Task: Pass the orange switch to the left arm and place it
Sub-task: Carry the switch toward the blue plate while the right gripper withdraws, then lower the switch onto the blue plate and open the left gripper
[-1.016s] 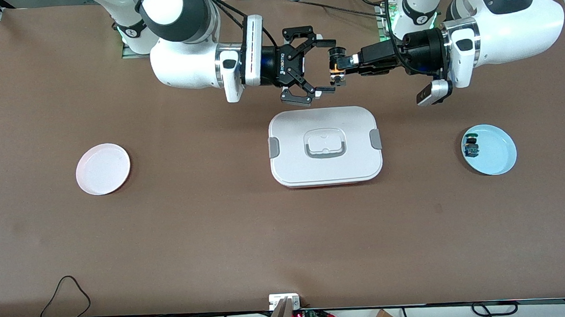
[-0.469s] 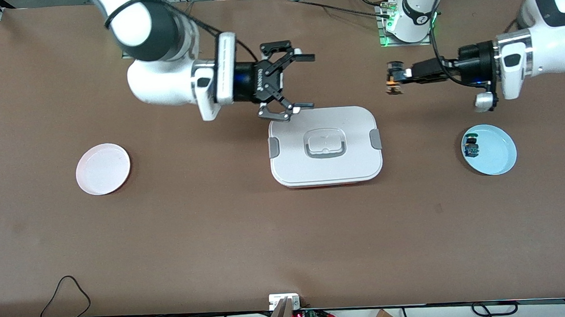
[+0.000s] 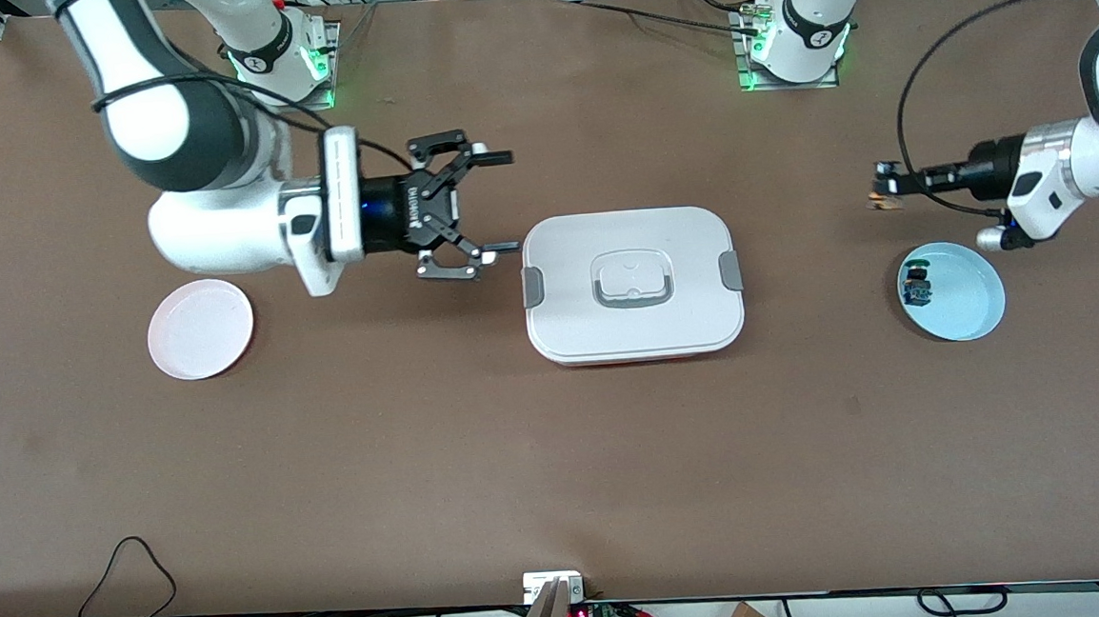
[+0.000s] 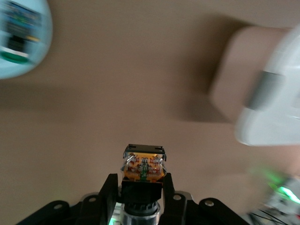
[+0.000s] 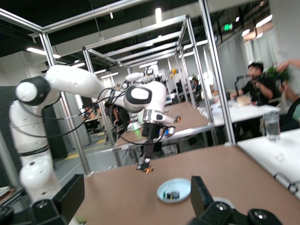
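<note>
The orange switch [image 3: 882, 199] is held in my shut left gripper [image 3: 889, 192], in the air over bare table near the blue plate [image 3: 974, 306]. In the left wrist view the fingers [image 4: 111, 187] clamp the switch [image 4: 143, 164] by its black cap end. My right gripper [image 3: 503, 203] is open and empty, hanging beside the white box [image 3: 635, 327] at its end toward the right arm. In the right wrist view its fingers [image 5: 200, 194] are spread wide, and the left arm with the switch [image 5: 144, 168] shows farther off.
The blue plate holds a small blue switch [image 3: 915, 286]; both show in the left wrist view [image 4: 33, 56] and the right wrist view [image 5: 183, 186]. A pink plate [image 3: 200, 328] lies toward the right arm's end. The box also shows in the left wrist view [image 4: 276, 108].
The two grippers have drawn apart. My left gripper carried the switch toward the left arm's end, near the blue plate. My right gripper, open all along, swung toward the right arm's end beside the box.
</note>
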Robot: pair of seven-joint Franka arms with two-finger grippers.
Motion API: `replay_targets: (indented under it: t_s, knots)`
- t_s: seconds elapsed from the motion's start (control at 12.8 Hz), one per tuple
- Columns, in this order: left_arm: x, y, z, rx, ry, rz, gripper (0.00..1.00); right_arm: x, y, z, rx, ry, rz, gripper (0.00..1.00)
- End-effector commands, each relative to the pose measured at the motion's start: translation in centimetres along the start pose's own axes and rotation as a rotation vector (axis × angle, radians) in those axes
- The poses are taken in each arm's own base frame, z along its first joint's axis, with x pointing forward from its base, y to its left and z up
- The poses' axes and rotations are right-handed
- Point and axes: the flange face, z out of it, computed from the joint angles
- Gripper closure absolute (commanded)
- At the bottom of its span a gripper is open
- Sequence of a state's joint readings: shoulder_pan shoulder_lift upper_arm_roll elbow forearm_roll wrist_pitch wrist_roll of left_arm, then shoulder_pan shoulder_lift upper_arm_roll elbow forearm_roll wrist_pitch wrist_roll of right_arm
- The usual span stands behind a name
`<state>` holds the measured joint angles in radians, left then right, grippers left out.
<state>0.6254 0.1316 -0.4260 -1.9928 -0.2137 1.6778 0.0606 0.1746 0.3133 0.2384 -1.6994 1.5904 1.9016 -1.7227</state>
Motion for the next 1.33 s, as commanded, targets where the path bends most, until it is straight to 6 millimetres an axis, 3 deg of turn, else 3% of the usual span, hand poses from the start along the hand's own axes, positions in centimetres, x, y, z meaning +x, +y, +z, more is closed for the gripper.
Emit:
replay_targets:
  t_s: [0.0, 0.23, 0.47, 0.7, 0.86, 0.94, 1.09, 1.17, 1.25]
  knots:
    - [4.1, -5.6, 2.1, 0.196, 0.035, 0.047, 1.0, 1.1, -1.0, -2.4, 0.024, -0.098, 0.138, 0.0]
    - [8.1, -9.8, 5.1, 0.369, 0.096, 0.106, 1.0, 0.9, -1.2, -5.1, 0.048, -0.254, 0.369, 0.0]
    - [11.5, -12.5, 7.2, 0.401, 0.112, 0.129, 1.0, -0.4, -1.1, -10.2, 0.014, -0.4, 0.571, 0.0]
    - [13.7, -13.6, 9.4, 0.437, 0.09, 0.141, 1.0, -2.2, -0.5, -13.8, -0.144, -0.6, 0.75, 0.0]
    - [14.4, -14.0, 9.9, 0.48, 0.089, 0.139, 1.0, -1.0, -0.2, -17.1, -0.34, -0.767, 0.853, 0.0]
    - [14.8, -14.1, 10.2, 0.477, 0.089, 0.139, 0.97, -0.9, -0.2, -17.9, -0.433, -0.845, 0.9, 0.0]
    - [15.8, -14.2, 10.7, 0.482, 0.088, 0.15, 0.83, -1.0, 0.0, -19.9, -0.596, -0.924, 0.993, 0.0]
    - [16.0, -14.3, 10.9, 0.479, 0.089, 0.147, 0.71, -0.7, 0.2, -22.1, -0.682, -0.931, 1.049, 0.0]
    - [16.0, -14.3, 10.8, 0.475, 0.089, 0.144, 0.41, -0.4, 0.1, -23.4, -0.766, -0.977, 1.062, 0.0]
